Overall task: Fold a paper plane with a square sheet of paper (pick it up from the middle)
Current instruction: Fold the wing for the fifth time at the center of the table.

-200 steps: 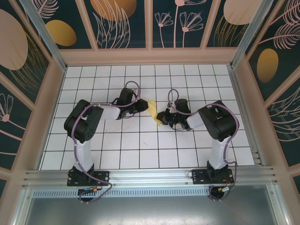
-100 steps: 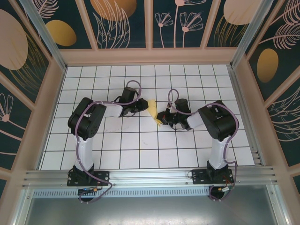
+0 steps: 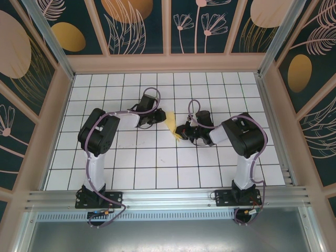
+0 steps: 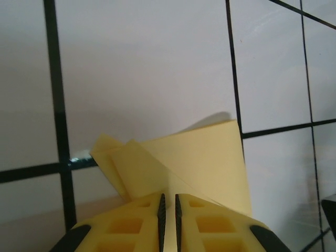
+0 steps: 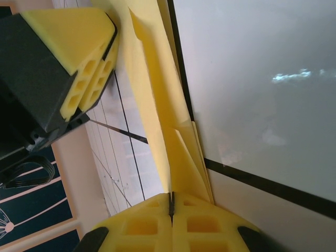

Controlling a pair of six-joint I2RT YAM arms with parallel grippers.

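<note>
The yellow paper, folded into a slim pointed paper plane, lies between my two grippers near the table's middle. My left gripper holds its far left part. In the left wrist view a fold of the paper plane runs into the narrow slit between the left gripper's pads. My right gripper grips the near right end. In the right wrist view the right gripper is shut on a thin edge of the paper plane, and the left gripper's yellow fingers show at the top left.
The white grid table stretches around both arms. Wooden walls frame it at the back and sides, and an aluminium rail runs along the near edge.
My left arm's elbow and forearm have swung toward the far side, and its gripper has shifted slightly that way while still at the paper. The right arm has not moved.
</note>
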